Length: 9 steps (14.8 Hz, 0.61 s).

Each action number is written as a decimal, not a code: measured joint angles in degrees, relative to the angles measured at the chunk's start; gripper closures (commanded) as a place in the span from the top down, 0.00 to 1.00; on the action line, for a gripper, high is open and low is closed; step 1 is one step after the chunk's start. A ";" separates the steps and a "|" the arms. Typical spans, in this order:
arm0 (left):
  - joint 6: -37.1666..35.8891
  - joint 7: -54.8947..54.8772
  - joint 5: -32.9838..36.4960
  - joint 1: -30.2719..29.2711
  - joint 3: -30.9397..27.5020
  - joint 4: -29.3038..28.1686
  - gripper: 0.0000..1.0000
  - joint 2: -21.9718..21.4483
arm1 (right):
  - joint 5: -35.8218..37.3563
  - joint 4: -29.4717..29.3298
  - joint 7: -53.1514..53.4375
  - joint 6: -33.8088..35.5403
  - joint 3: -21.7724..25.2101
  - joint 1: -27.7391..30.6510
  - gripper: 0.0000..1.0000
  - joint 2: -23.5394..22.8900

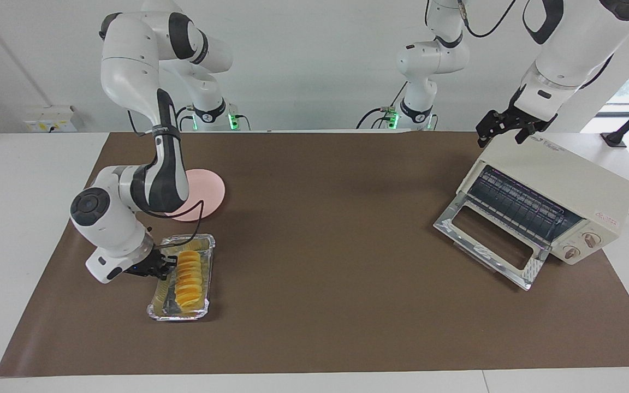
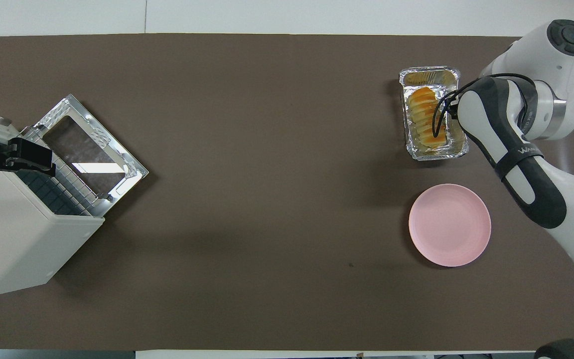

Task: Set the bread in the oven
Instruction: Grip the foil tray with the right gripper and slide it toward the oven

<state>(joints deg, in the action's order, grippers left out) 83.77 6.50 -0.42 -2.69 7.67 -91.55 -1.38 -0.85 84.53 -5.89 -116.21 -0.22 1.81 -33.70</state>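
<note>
The bread (image 1: 189, 277) is a ridged golden-yellow loaf lying in a silver foil tray (image 1: 183, 315) toward the right arm's end of the table. It also shows in the overhead view (image 2: 422, 117), in the tray (image 2: 429, 74). My right gripper (image 1: 171, 267) is down at the tray, its tips at the bread's side; in the overhead view the arm hides most of it. The cream-white oven (image 1: 571, 177) stands at the left arm's end with its glass door (image 1: 489, 243) dropped open. My left gripper (image 1: 503, 131) is open over the oven's top edge, and shows in the overhead view (image 2: 15, 158).
A round pink plate (image 1: 209, 191) lies nearer to the robots than the tray, partly hidden by the right arm; it shows whole in the overhead view (image 2: 450, 224). A brown mat (image 1: 325, 218) covers the table between tray and oven.
</note>
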 measured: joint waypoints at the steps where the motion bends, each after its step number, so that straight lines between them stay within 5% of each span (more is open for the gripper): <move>1: 0.00 0.00 0.00 0.00 0.00 0.00 1.00 0.00 | -0.03 -0.61 0.00 1.61 -0.20 -0.12 0.00 0.63; 9: 0.00 0.00 0.00 0.00 0.00 0.00 1.00 0.00 | -4.39 -4.09 8.09 15.83 -1.01 -7.78 0.00 10.46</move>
<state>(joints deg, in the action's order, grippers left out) 83.77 6.50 -0.42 -2.69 7.67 -91.55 -1.38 -5.23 80.44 2.20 -100.38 -1.23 -5.97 -23.24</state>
